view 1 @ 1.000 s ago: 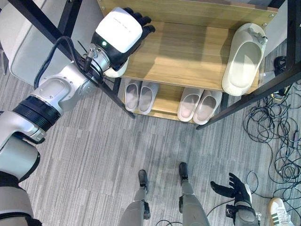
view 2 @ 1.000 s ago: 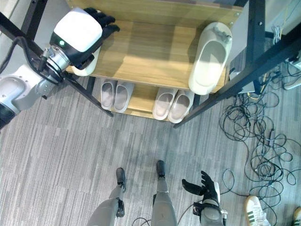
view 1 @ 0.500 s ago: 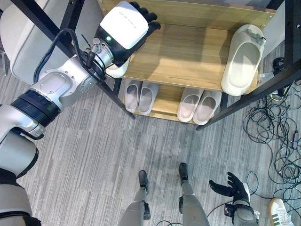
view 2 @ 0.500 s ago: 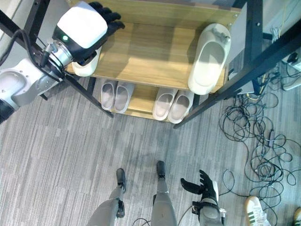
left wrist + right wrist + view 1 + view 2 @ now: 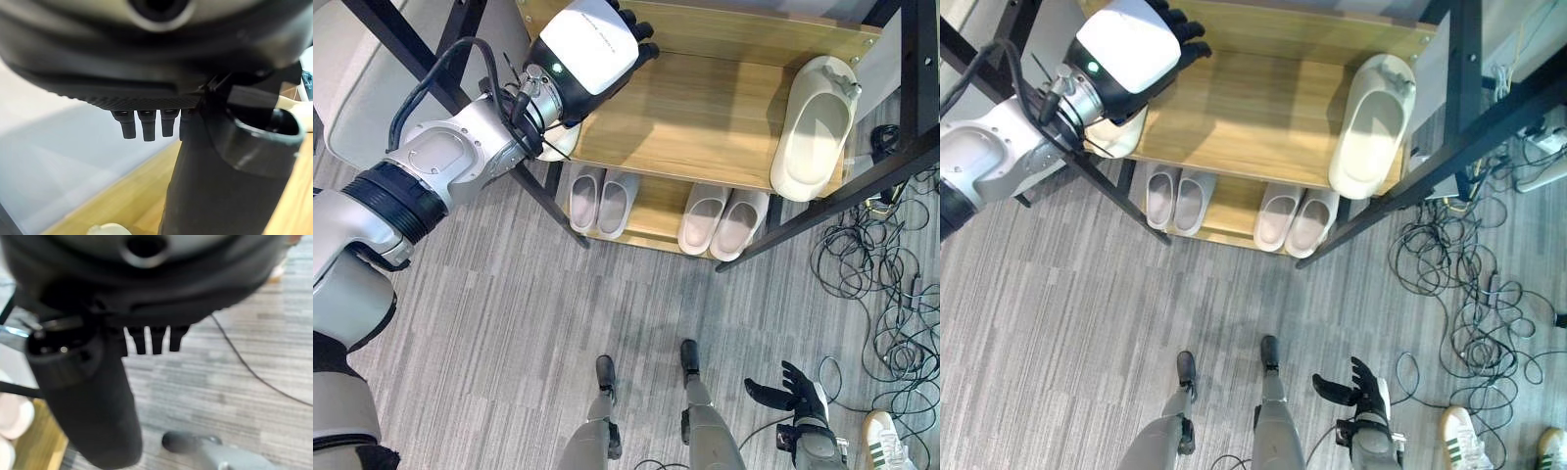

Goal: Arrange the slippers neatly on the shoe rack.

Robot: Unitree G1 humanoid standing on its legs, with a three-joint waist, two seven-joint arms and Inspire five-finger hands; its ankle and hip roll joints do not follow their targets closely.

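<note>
My left hand (image 5: pixel 592 44) hovers open over the left end of the shoe rack's top shelf (image 5: pixel 705 108), holding nothing. A white slipper (image 5: pixel 563 145) lies at that shelf's left front corner, mostly hidden under my wrist; its tip also shows in the left wrist view (image 5: pixel 110 229). A second white slipper (image 5: pixel 813 127) lies at the shelf's right end, toe towards the back. The lower shelf holds two white pairs, one on the left (image 5: pixel 600 199) and one on the right (image 5: pixel 722 217). My right hand (image 5: pixel 793 387) hangs open low at the right, above the floor.
Black frame bars (image 5: pixel 842 196) cross in front of the rack at both ends. Loose cables (image 5: pixel 886 294) sprawl on the grey floor to the right. A white sneaker (image 5: pixel 886 436) sits at the bottom right corner. A pale panel (image 5: pixel 372 88) stands left of the rack.
My left hand has moved further over the top shelf towards its back, its wrist still over the left slipper, which stays at the front corner. The camera has shifted slightly.
</note>
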